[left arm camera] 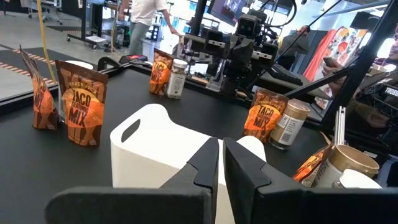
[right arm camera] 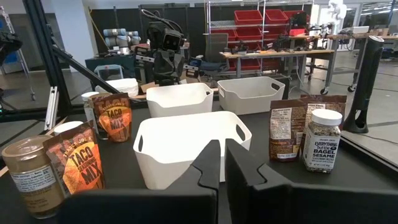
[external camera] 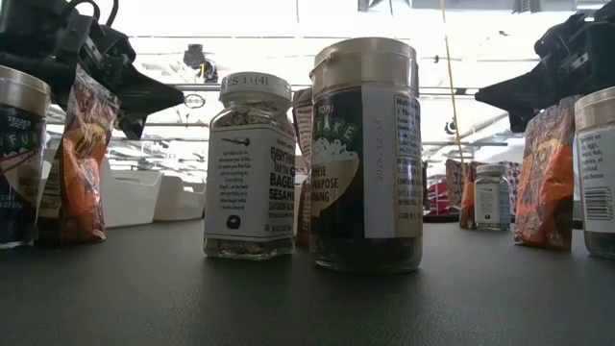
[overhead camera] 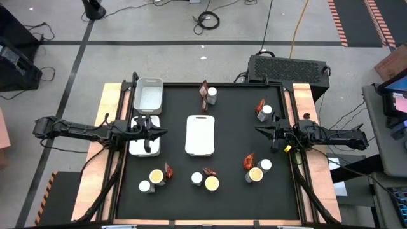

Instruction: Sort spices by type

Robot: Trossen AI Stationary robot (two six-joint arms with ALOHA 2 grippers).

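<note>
The low view is blocked in front by a white-capped jar (external camera: 250, 168) and a taller tub (external camera: 366, 154); the trays show only in part behind them, and the tub (external camera: 17, 159) and jar (external camera: 598, 173) at either edge are cut off. From above, most labels are too small to read.

The left gripper (overhead camera: 163, 133) hangs over the left tray (overhead camera: 145, 145), fingers nearly together and holding nothing. The right gripper (overhead camera: 259, 130) hangs over the bare mat at the right side, near a packet and jar pair (overhead camera: 263, 111), fingers pressed together and empty (each wrist view shows only a thin slit between its own fingers).

Only the high view gives the full layout: a middle tray (overhead camera: 200, 135), a rear left tray (overhead camera: 148, 95), a left tray under the gripper, and spices standing in small mixed groups around the mat, none inside a tray. Groups:
- rear centre, two packets and a jar (overhead camera: 208, 94);
- front left, tub, jar and packet (overhead camera: 154, 178);
- front centre (overhead camera: 207, 179);
- front right (overhead camera: 255, 169).

Both wrist views make the packet text legible, "Taco Mix" (left arm camera: 81, 102). The right wrist view reads a jar as "Everything but the Bagel Sesame" (right arm camera: 321, 140) (two brown packets stand just beside it).
</note>
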